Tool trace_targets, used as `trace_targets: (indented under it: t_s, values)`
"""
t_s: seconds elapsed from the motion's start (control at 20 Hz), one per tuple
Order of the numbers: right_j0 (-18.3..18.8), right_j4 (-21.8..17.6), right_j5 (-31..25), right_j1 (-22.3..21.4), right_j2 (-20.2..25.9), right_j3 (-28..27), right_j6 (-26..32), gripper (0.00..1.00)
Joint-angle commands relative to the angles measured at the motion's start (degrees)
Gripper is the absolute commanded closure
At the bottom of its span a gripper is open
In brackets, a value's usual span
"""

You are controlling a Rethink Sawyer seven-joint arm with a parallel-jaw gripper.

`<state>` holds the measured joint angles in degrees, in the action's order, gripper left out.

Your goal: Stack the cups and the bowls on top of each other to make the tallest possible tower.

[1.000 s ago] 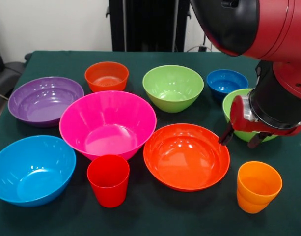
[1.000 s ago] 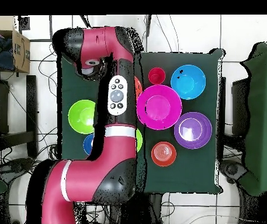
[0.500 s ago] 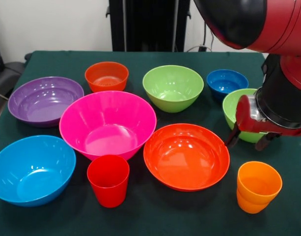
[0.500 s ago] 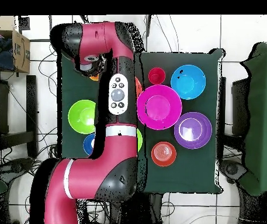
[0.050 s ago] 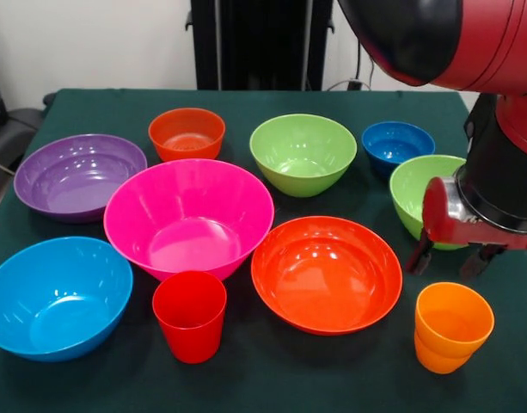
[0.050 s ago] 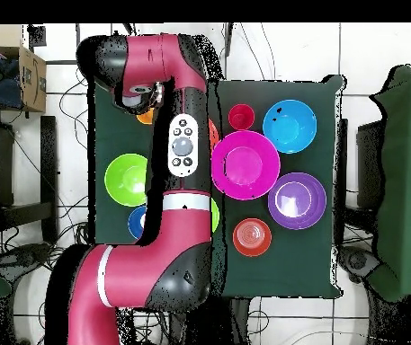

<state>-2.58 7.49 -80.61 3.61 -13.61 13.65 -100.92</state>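
Green-clothed table (image 5: 100, 107) under bowls (image 5: 188, 215), cups (image 5: 190, 315)

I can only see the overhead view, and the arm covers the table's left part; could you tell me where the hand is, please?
Observer: The hand hangs open close by the orange cup, just past its rim, holding nothing.
Operator: Thank you. Does anything else lie under the arm there?
Observer: Yes, a large orange-red bowl stands upright and empty between the red cup and the orange cup.
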Motion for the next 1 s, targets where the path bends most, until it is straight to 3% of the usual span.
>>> trace_targets:
  t_s: [0.05, 0.3, 0.65, 1.0]
  values:
    - [-0.6, -1.7, 11.9, -5.7, 5.2, 16.2, 1.1, 0.00]
    - [-1.4, -2.5, 20.8, -10.0, 5.3, 27.0, 0.9, 0.00]
    - [-1.9, -3.1, 23.9, -11.2, 4.7, 31.2, 1.1, 0.00]
    - [-2.3, -2.9, 31.6, -13.2, 6.0, 39.4, -0.9, 0.00]
